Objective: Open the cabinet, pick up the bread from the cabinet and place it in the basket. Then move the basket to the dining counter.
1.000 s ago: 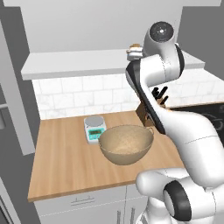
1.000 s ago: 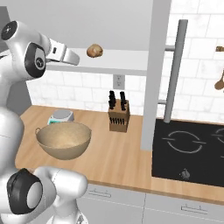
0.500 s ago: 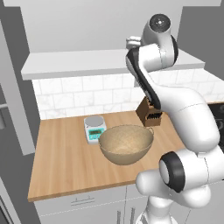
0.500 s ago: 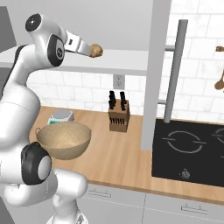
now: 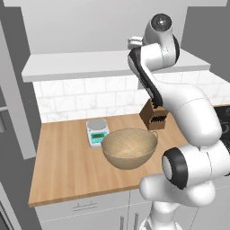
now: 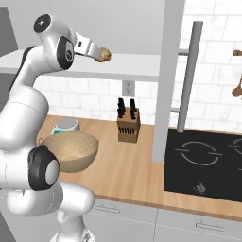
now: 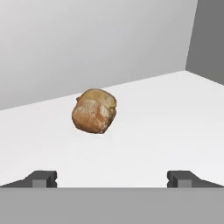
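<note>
While the bread (image 7: 94, 111) sits on the pale cabinet shelf (image 7: 148, 131) just ahead of the end effector (image 7: 112, 178), a little left of its centreline and clear of both fingertips, with jaws spread wide and empty, looks to be the reach-and-grasp step, cabinet (image 6: 142, 33) open. Calls next for advancing so the roll falls between the fingers, closing, then carrying it down to the basket (image 5: 129, 148), far below on the bench (image 5: 67, 161) beside the scale (image 5: 97, 131). Hard to make out in the left base view, where the arm covers the roll; cabinet doors mostly cut off, dining counter out of frame.
</note>
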You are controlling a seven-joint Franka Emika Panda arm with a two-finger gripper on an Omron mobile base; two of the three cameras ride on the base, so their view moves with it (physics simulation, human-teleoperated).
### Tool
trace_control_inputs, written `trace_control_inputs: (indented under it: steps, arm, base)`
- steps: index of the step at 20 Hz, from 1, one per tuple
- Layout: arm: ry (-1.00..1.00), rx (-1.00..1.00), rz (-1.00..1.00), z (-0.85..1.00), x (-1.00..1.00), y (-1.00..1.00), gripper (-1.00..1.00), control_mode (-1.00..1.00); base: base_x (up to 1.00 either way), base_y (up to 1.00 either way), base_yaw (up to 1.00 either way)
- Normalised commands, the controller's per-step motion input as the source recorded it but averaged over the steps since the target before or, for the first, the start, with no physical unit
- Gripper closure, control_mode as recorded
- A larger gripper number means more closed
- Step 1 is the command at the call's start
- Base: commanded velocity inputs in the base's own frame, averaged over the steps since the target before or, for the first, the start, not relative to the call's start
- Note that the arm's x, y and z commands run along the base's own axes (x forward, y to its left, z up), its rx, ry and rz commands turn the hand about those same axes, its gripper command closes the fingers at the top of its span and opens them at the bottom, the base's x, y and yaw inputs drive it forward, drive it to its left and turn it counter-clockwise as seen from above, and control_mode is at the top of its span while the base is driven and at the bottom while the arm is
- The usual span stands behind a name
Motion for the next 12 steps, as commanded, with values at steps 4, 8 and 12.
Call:
trace_control_inputs:
  steps: [4, 8, 12]
  arm:
    - [-0.04, 0.0, 0.0, 0.0, 0.37, 0.0, -1.0, -1.0]
    - [-0.05, 0.0, 0.0, -0.02, 0.36, 0.05, -1.0, -1.0]
    - [0.0, 0.0, 0.0, 0.02, 0.12, 0.01, -1.0, -1.0]
  base:
    - [0.0, 0.0, 0.0]
    - [0.0, 0.0, 0.0]
    - [0.0, 0.0, 0.0]
